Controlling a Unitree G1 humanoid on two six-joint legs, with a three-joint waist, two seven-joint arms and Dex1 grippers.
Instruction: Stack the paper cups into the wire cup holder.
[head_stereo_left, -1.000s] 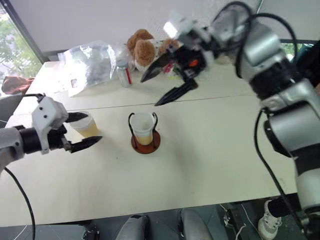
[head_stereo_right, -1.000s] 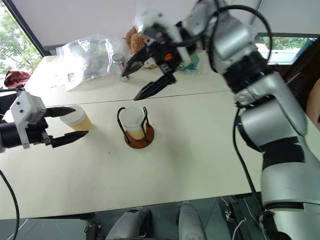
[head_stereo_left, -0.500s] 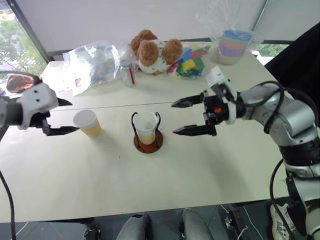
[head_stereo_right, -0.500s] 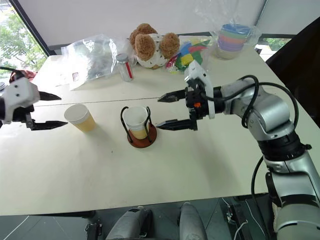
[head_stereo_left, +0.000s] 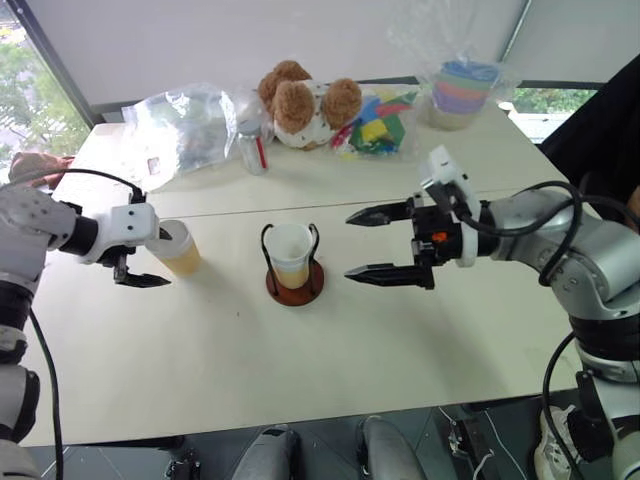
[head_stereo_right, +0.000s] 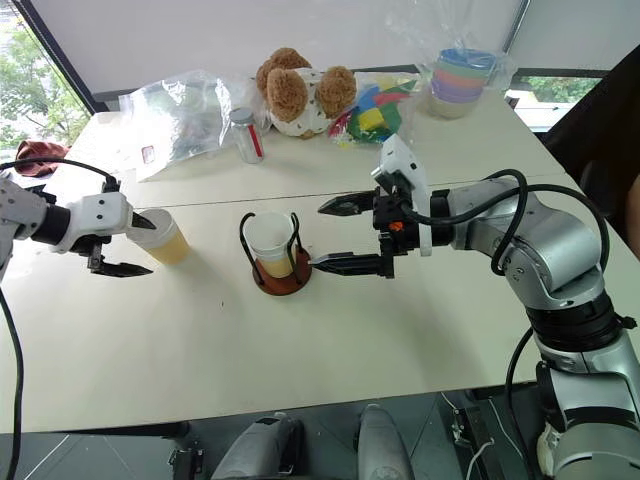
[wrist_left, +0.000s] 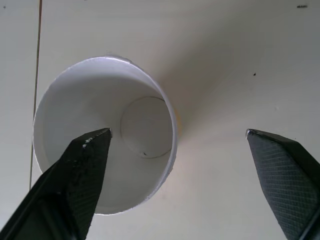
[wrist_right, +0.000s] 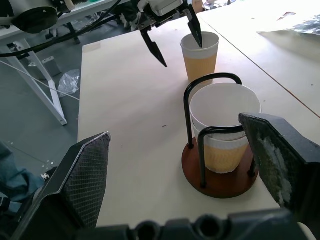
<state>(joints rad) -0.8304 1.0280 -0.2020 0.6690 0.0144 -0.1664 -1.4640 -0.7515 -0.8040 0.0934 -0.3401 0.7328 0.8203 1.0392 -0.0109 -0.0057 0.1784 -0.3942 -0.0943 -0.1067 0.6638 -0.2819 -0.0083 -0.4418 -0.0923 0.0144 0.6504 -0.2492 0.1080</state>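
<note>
Your table (head_stereo_left: 330, 370) is carrying everything here, and well beyond both claws, along its far edge, a plastic bag (head_stereo_left: 185, 120), a teddy bear (head_stereo_left: 300, 100) and a wrapped bowl stack (head_stereo_left: 462, 90) are sitting out of the way.

Your right claw (head_stereo_left: 378, 243) is hanging level just beside the holder (head_stereo_left: 293, 262), pointing at it from the right, with its jaws standing wide apart and empty. The holder is standing between your two claws, and one cup (head_stereo_left: 290, 254) is already sitting upright inside its wire loops.

Your left claw (head_stereo_left: 150, 258) is the one that matters now. It is angling down over the loose cup (head_stereo_left: 180, 248), which is standing upright on the table, mouth up, directly under and slightly ahead of the fingertips. In the left wrist view the jaws are standing apart with nothing clamped: one finger (wrist_left: 80, 170) is hanging over the cup's open mouth, the other is out past the rim over bare table, so the rim wall is lying between them.

That is the relation you are working with: the cup's long axis is running vertical, and the left arm is far nearer it than the right. My judgement is that you are lining up a rim pinch, and the holder is lying to the right of this claw, near but not touching the cup.
</note>
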